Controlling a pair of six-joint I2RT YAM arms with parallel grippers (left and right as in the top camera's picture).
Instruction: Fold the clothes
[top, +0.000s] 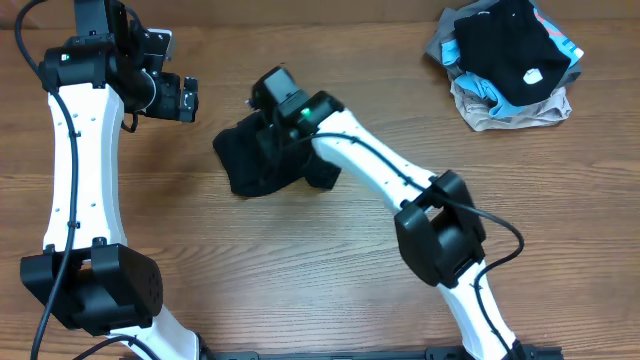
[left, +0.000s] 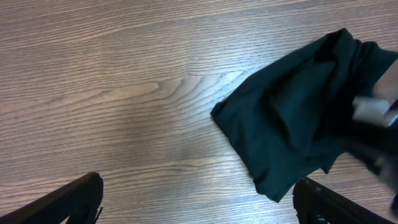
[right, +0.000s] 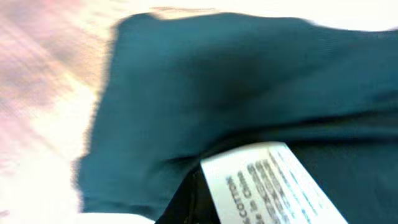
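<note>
Overhead view, item one: a black garment (top: 255, 160) is lying crumpled near the middle of the wooden tabletop (top: 330, 300), not yet spread flat. The right arm (top: 370, 165) is reaching across to it, its wrist end sitting over the garment's upper right part. The right fingers are lying among the cloth, and they are shut. The right wrist view is showing blurred dark fabric at close range, with a white care label (right: 267, 183) facing the lens.

Item two: the left fingers (left: 71, 199) are standing wide apart and holding nothing. They are hovering over bare wood just beside the garment's left edge. In the left wrist view a loose lower corner of the cloth is lying near the right-hand finger.

Item three: a pile of clothes (top: 510, 65), in mixed black, grey and light blue, is sitting at the far right corner, well apart from both arms and not being handled.

Step in hand, as judged: the opening stage, laying out the first garment before any fold, since no clean fold line is showing. The next move is calling for a sure hold by the right fingers on a hem or edge. The left fingers need lowering onto the opposite corner and closing there. Both arms would then be drawing apart to flatten the cloth. The label may be marking the neck or waistband, which helps in judging which way the garment lies.
</note>
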